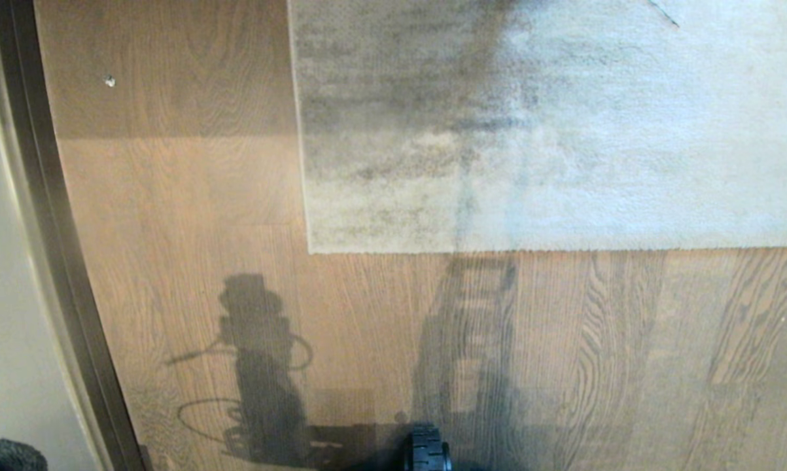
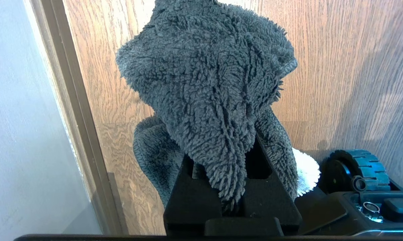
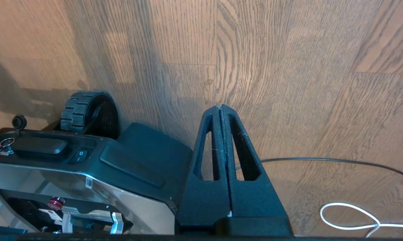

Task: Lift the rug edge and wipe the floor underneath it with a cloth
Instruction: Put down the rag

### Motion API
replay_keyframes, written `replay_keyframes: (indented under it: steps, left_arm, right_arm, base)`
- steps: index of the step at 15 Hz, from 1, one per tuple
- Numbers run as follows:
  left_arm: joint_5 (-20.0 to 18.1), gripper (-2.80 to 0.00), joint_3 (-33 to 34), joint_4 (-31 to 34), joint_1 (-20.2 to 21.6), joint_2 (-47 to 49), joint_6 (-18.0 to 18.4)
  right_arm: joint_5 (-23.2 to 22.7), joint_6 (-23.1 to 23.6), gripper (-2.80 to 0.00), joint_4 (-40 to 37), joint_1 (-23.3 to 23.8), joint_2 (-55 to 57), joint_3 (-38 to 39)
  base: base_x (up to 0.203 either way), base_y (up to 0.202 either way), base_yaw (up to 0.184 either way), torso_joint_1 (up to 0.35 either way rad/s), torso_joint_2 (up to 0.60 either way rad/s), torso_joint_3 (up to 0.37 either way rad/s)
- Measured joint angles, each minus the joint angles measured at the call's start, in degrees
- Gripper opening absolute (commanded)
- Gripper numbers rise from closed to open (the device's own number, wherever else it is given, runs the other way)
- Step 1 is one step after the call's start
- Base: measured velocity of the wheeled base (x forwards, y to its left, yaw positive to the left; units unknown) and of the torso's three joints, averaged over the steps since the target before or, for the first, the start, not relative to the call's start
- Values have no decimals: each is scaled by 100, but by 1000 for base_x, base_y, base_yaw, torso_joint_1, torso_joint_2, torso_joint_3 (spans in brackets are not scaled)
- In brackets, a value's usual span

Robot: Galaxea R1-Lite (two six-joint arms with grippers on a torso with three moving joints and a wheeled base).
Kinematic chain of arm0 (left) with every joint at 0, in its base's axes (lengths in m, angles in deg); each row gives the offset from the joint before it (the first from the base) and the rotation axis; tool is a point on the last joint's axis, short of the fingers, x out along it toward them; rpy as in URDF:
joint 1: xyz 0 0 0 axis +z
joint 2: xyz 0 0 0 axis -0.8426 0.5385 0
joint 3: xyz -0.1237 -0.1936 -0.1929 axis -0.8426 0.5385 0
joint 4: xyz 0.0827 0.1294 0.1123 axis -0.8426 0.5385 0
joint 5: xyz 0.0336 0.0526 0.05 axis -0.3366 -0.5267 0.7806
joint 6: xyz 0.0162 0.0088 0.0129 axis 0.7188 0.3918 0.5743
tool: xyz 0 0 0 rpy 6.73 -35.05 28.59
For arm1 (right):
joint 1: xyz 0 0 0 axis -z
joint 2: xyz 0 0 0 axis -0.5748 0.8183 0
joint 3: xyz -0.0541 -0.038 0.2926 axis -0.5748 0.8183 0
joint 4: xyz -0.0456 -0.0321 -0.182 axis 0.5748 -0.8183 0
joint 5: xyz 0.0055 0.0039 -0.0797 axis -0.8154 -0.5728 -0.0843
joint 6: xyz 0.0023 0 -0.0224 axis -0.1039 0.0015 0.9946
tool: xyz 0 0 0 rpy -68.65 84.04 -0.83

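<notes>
**Cloth pinched in our left gripper, rug lying flat ahead**

Nearest to us, our left gripper (image 2: 233, 187) has its 2 fingers (image 2: 193, 197) drawn almost together on the cloth (image 2: 208, 87), a fuzzy charcoal wad that bulges out past the fingertips and hangs over both sides of them. In the head view a tuft of it shows at the bottom-left corner. Our right gripper (image 3: 220, 110) holds nothing: its 2 fingers (image 3: 206, 144) press flat against each other, tips together, above the floor (image 3: 288, 83) beside our base (image 3: 131, 157). A black cable (image 3: 322, 161) and a white cable (image 3: 348, 217) lie on the planks near it. We see no containers.

Farther ahead, the rug edge (image 1: 530, 249) rests flat on the floor, its corner toward our left. Beyond, the mottled rug (image 1: 498, 118) fills the upper right. A dark door frame (image 1: 53, 216) runs along our left.
</notes>
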Motion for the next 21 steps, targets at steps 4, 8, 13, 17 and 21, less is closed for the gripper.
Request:
replay_keyframes:
  steps: [4,8,13,17,21]
  left_arm:
    - [0,-280,0,0,2,0,0]
    - [2,-280,0,0,0,0,0]
    - [2,-280,0,-2,0,0,2]
    - [1,-280,0,-4,0,0,0]
    - [2,-280,0,-4,2,0,2]
  right_arm:
    - [4,-2,-280,0,65,4,0]
    - [1,-1,-280,0,905,-48,0]
    - [-7,24,-280,-7,1248,-650,0]
    - [-23,24,-280,-7,1168,-1379,0]
    - [-38,-51,-280,0,1162,-1551,-5]
  base:
    - [0,0,0,0,0,0]
    - [0,0,0,0,0,0]
    - [0,0,0,0,0,0]
    - [0,0,0,0,0,0]
    - [0,0,0,0,0,0]
